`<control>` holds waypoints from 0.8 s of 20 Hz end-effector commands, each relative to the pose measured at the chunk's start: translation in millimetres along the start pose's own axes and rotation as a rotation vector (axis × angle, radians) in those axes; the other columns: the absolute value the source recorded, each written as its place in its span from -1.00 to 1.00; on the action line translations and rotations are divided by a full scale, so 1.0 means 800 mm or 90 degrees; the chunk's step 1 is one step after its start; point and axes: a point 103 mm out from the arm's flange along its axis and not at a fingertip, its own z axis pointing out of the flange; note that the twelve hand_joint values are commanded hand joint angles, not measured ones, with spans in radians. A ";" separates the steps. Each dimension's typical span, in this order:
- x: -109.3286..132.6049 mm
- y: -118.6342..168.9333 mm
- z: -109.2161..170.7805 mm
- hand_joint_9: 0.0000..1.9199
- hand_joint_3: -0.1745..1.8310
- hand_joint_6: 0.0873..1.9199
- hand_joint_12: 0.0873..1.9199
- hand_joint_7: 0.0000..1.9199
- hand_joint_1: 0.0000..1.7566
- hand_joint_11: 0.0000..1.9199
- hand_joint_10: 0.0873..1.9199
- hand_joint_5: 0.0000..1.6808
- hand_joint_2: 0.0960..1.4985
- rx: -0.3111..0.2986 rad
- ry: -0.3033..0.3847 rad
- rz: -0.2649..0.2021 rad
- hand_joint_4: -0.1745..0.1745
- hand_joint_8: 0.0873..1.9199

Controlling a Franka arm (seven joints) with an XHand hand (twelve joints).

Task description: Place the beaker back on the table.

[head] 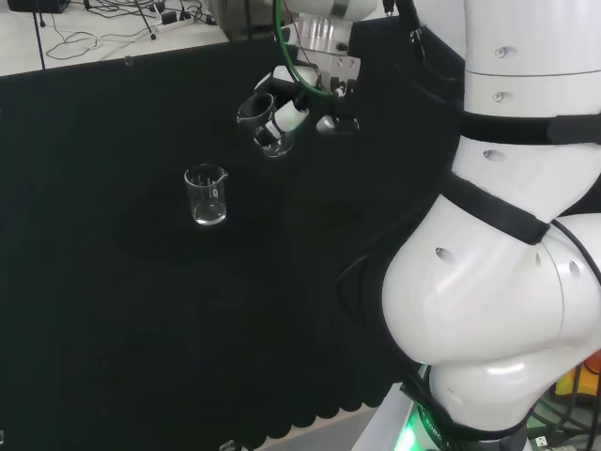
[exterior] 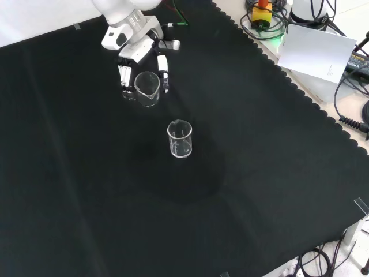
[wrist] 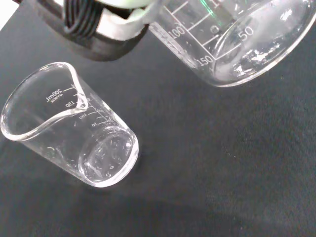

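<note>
The robot hand (exterior: 141, 57) had its fingers curled round a clear beaker (exterior: 147, 88), which it carried above the black cloth of the desk (exterior: 265, 173), tilted a little by the look of it. A second beaker (exterior: 180, 139) stood upright on the cloth just below and ahead of the robot hand, near but apart from the held one. To my eye the job was to level the carried glass first, then bring it straight down onto bare cloth beside the hand, well clear of the standing beaker, and to uncurl the fingers only once its base sat flat.
</note>
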 end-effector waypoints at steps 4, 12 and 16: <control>-0.037 -0.002 0.016 0.34 -1.00 0.04 -0.23 0.34 0.46 0.10 0.02 0.15 0.47 -0.092 0.083 -0.008 -0.67 -0.39; -0.052 0.004 0.032 0.37 -1.00 0.11 -0.25 0.25 0.60 0.10 -0.55 0.10 0.43 -0.112 0.107 0.000 -1.00 -0.21; -0.060 0.006 0.042 0.37 -1.00 0.11 -0.25 0.25 0.60 0.10 -0.56 0.10 0.43 -0.107 0.111 0.007 -1.00 -0.21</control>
